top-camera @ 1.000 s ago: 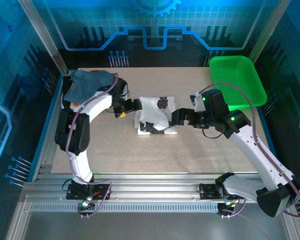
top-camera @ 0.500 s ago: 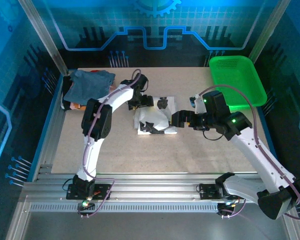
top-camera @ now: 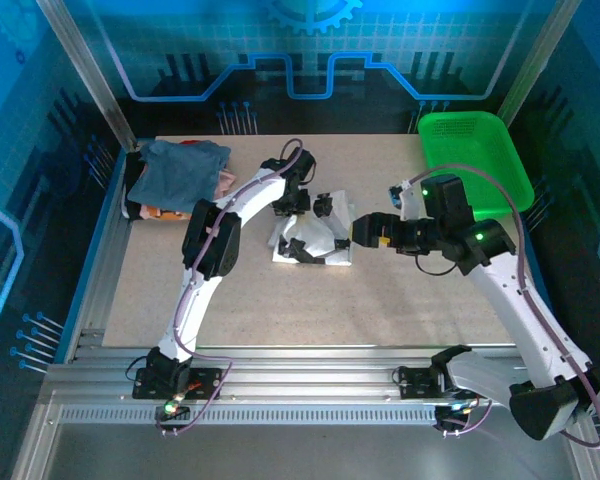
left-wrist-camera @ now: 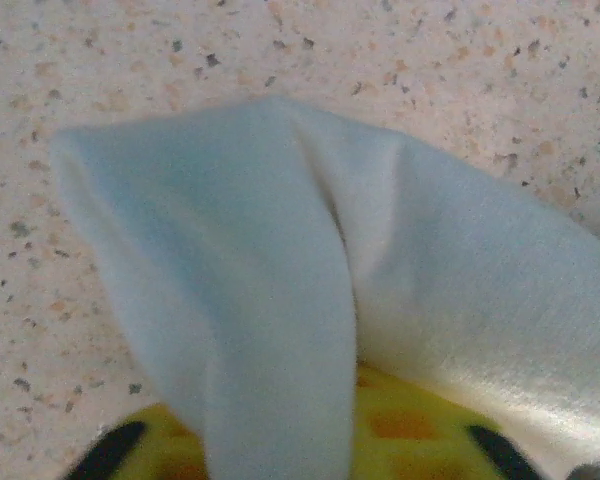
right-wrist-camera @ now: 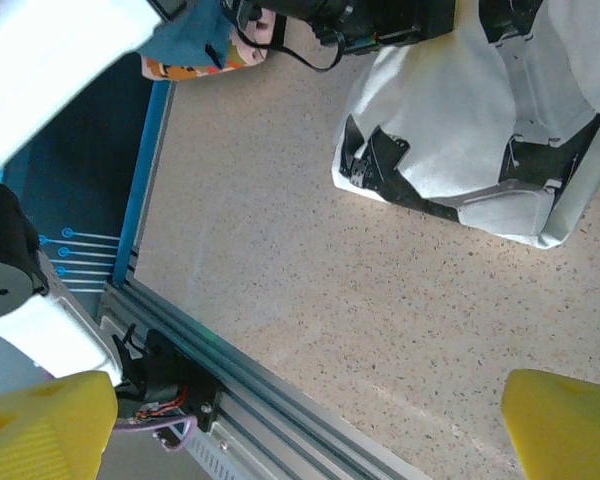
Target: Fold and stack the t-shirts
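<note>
The white t-shirt (top-camera: 313, 238) with black printed marks lies folded in a small packet at the table's middle. My left gripper (top-camera: 298, 203) is at its far left corner, shut on a raised fold of the white cloth (left-wrist-camera: 280, 270), which drapes over the yellow pad (left-wrist-camera: 420, 430). My right gripper (top-camera: 366, 231) hovers just off the shirt's right edge, open, with nothing between its yellow fingertips (right-wrist-camera: 45, 425). In the right wrist view the white t-shirt (right-wrist-camera: 470, 120) lies ahead on the table. Folded t-shirts (top-camera: 178, 175), slate-blue on top with pink and orange beneath, sit stacked at the far left.
A green mesh basket (top-camera: 475, 160) stands at the far right corner. The speckled table (top-camera: 310, 310) stretches bare between the shirt and the aluminium rail (top-camera: 300, 385) at the near edge. The left arm (right-wrist-camera: 360, 20) reaches in to the shirt's far left corner.
My left gripper swung right from near the stack to the white shirt's far left corner and shut on the cloth, lifting a fold. The right gripper drew slightly right, still open.
</note>
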Available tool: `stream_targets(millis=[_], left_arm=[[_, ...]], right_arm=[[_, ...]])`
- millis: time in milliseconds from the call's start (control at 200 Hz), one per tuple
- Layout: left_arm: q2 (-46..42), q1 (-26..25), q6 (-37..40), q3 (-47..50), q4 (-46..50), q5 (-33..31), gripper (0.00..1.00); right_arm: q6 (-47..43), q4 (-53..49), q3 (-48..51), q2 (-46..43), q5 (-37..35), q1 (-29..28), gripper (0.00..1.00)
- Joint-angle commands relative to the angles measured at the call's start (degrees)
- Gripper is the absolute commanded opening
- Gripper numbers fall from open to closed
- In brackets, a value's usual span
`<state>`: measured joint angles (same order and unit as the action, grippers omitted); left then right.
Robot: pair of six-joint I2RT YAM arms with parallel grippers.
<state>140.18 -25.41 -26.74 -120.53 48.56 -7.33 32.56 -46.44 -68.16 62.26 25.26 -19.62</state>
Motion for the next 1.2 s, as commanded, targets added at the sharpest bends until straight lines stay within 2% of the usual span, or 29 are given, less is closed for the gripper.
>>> stream_targets(millis=[0, 270, 355, 435, 770, 1196], left_arm=[[2.65, 0.96, 4.28, 0.25, 7.02, -2.95, 0.0], [-11.19, 4.06, 21.29, -0.05, 5.3, -7.1, 0.0], [-16.25, 5.3, 27.47, 2.34, 1.98, -0.7, 0.0], [-21.17, 6.0, 30.63, 5.29, -1.6, -0.12, 0.0], [-26.73, 10.76, 32.96, -0.86, 4.18, 1.29, 0.0], [-27.49, 17.6, 34.38, -7.07, 8.2, 5.05, 0.0]], right_arm=[[-0.96, -1.05, -1.72, -0.38, 3.19, 0.87, 1.0], [1.87, 3.71, 0.92, -2.05, 4.14, 0.72, 1.0], [2.36, 3.89, 1.14, -2.14, 4.1, 0.65, 1.0], [2.92, 4.15, 1.19, -1.99, 4.01, 0.65, 1.0], [3.43, 3.89, -0.22, -2.05, 3.05, 0.47, 1.0], [4.44, 3.81, -0.38, -1.63, 1.56, 0.11, 1.0]])
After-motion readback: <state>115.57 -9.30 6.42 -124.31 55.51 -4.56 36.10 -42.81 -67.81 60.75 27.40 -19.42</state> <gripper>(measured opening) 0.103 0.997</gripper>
